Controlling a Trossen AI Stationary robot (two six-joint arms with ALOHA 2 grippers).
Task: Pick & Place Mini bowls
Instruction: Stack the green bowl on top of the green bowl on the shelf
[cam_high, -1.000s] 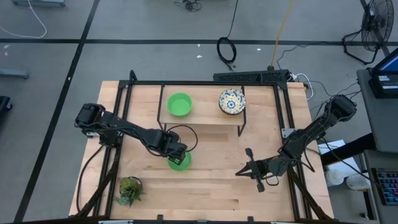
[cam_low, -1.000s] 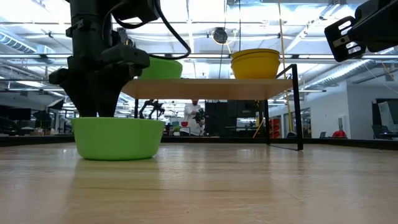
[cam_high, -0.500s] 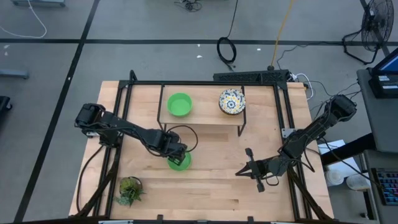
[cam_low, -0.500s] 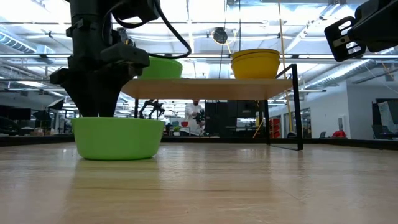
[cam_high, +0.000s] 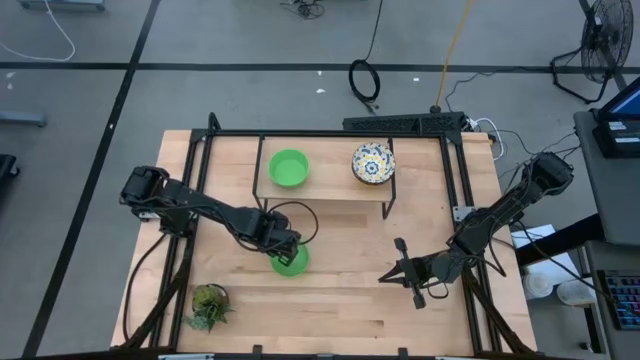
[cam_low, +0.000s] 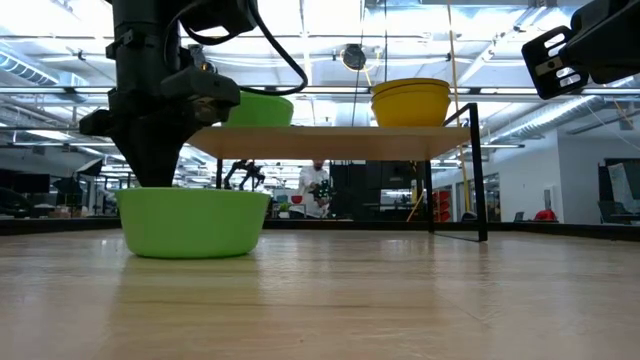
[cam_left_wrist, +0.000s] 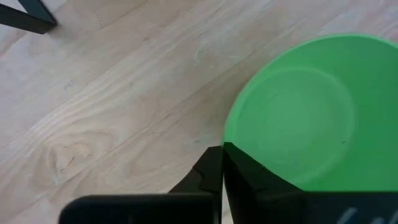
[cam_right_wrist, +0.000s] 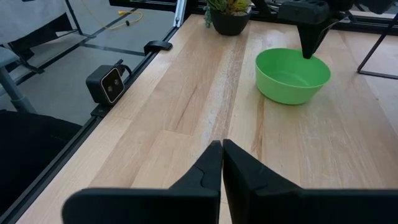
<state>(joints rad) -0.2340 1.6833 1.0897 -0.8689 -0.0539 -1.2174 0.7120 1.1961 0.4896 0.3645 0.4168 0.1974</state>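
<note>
Where the pale wood table sits on a grey floor, a black frame rims it and a raised wooden shelf stands at its far side; low view looks through to an open hall with ceiling lights and a person far back; a black fan stands on the floor top right; potted plant at the table's near-left corner. Against the earlier frames, bowls and arms sit in the same places; only the left gripper's fingers changed, from spread to pinched together at the rim. Left arm reaches from the left edge toward table centre, wrist angled down; left gripper closed narrow at the far rim of the green bowl, which rests on the table in front of the shelf. Right arm folds in from the right edge; right gripper closed, empty, above bare wood, well apart from the bowl. On the shelf: second green bowl left, floral bowl right.
</note>
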